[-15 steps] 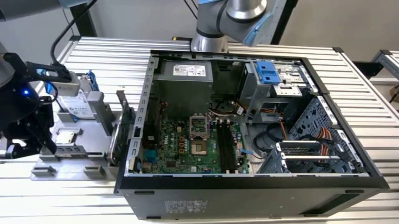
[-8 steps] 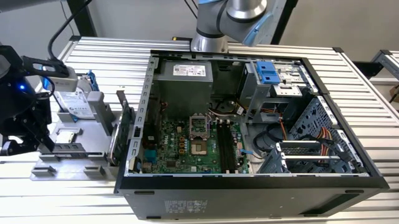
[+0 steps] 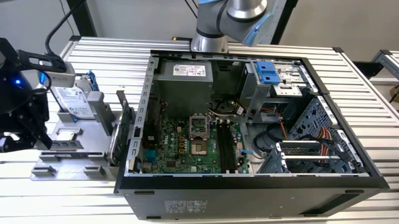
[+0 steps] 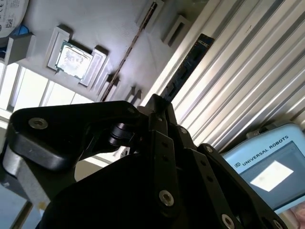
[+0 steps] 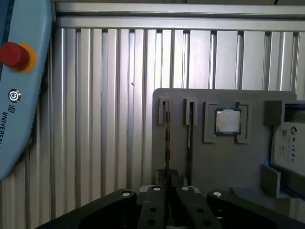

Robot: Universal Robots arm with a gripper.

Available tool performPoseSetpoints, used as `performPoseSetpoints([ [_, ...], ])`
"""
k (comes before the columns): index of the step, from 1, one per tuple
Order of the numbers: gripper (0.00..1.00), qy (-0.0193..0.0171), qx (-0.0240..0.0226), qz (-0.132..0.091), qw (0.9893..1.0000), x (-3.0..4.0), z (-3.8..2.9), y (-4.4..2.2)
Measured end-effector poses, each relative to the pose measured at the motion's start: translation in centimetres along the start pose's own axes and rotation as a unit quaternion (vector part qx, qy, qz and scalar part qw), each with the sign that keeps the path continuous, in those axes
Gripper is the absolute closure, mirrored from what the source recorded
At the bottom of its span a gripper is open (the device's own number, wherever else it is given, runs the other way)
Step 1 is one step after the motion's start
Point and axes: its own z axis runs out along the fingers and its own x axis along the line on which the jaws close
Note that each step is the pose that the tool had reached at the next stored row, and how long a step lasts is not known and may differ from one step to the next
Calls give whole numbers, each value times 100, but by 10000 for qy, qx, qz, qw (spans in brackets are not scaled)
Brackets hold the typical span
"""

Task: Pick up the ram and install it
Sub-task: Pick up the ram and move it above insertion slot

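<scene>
an open computer case (image 3: 249, 193) sits on a slatted metal table (image 3: 369, 116), green motherboard (image 3: 181, 149) exposed inside. beside it, a grey parts holder (image 5: 224, 164) carries a processor chip (image 5: 228, 120) and a hard drive (image 3: 72, 100).

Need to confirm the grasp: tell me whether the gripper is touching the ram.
Yes: in the second wrist view the ram is held between the gripper's fingers.

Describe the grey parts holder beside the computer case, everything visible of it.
The holder is a flat, matte grey, plastic-looking block lying on the ribbed metal table, beside the open computer case on the exterior view's left. Raised walls form slots and pockets: a processor chip lies flat in a square recess, and a hard drive and a circuit card stand on edge.
</scene>
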Motion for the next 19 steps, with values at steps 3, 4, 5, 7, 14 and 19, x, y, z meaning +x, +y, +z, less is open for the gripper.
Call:
performPoseSetpoints([
  [3,100,0,0,0,10000,1,-37,0],
  [4,100,0,0,0,10000,1,-50,1],
  [5,100,0,0,0,10000,1,-63,1],
  [7,100,0,0,1,10000,2,-89,1],
  [14,100,0,0,0,10000,4,-179,1],
  [19,100,0,0,1,10000,5,-235,2],
])
